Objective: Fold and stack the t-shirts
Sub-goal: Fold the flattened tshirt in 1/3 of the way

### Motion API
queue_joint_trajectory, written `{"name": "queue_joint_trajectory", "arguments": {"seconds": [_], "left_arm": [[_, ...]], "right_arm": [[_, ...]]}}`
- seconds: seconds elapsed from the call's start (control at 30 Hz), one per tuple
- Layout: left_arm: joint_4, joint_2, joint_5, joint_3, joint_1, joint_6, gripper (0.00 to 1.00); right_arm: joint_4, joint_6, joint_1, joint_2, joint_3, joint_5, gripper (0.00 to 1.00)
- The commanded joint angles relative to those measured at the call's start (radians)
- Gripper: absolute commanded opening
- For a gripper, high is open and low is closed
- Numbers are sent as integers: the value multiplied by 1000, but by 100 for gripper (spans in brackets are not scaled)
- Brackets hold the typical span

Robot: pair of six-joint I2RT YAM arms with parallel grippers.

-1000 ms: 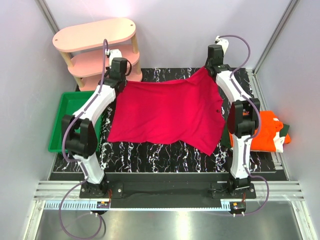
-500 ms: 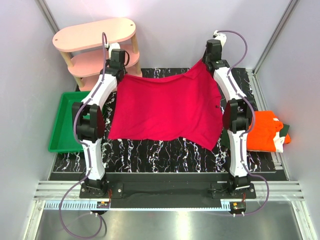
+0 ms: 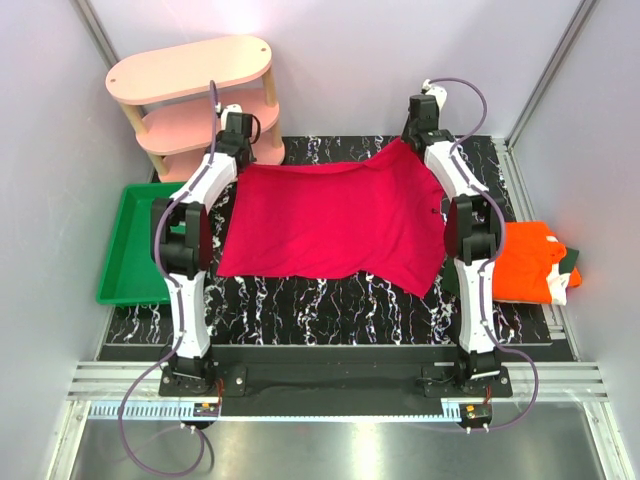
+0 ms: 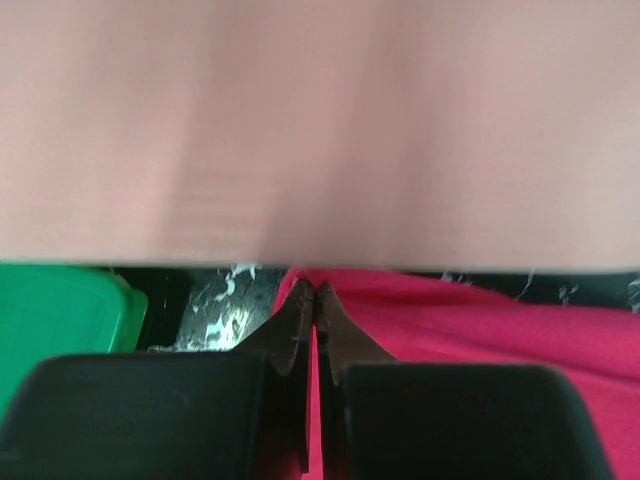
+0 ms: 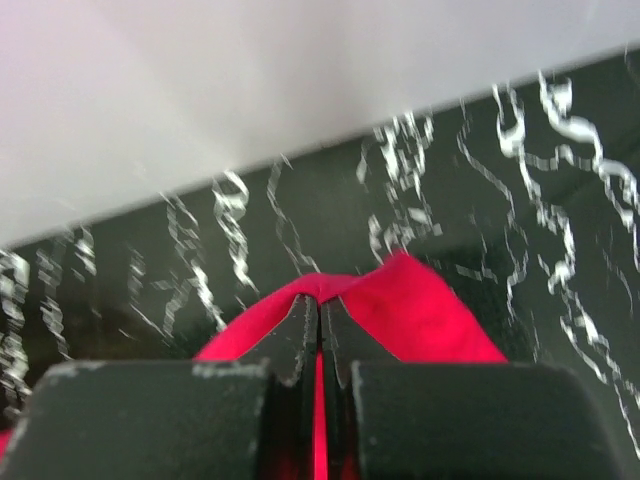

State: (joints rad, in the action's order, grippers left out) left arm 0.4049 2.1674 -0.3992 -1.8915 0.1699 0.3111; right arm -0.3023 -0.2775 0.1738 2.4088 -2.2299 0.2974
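Pale grey walls (image 3: 400, 60) close off a small bay on three sides, and its floor is a black tabletop (image 3: 330, 305) veined with white, with a metal rail (image 3: 330, 382) along the near edge where both arm bases are bolted. We can make out one label only, a white tag (image 3: 562, 290) at the near right corner of the orange t-shirt (image 3: 530, 262), and it is too small for us to read. That shirt lies folded at the right edge of the tabletop, with a dark green t-shirt (image 3: 572, 256) showing as a thin edge beneath it. The crimson t-shirt (image 3: 330, 220) is spread across the middle of the tabletop, its near hem lying on the surface and its far edge dipping between two grips. The left jaws are pressed together on its far left corner and the right jaws are pinching its far right corner, red cloth bunched at their tips. A green tray (image 3: 120, 270) sits at the left edge, just beside the left arm (image 3: 190, 200). A pink shelf (image 3: 190, 65) stands in the far left corner, close ahead of the left jaws, and fills the upper part of the left wrist view as a blur. The right arm (image 3: 470, 215) crosses over the orange t-shirt's left side and hides part of it from above.
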Motion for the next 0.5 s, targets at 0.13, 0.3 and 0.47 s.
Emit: {"name": "queue_joint_trajectory", "arguments": {"seconds": [0.13,0.3,0.47], "left_arm": [[-57,-165,-35,144,-7,6,0],[-54,-182,-41,173,-20,20,0],[-48,-175,-46,187,-32,28,0]], "right_arm": [[17,-20,13,-200,194,77,0],[54,-55,13,-280,355,95,0],[84,-43,15,-369,458,126,0]]}}
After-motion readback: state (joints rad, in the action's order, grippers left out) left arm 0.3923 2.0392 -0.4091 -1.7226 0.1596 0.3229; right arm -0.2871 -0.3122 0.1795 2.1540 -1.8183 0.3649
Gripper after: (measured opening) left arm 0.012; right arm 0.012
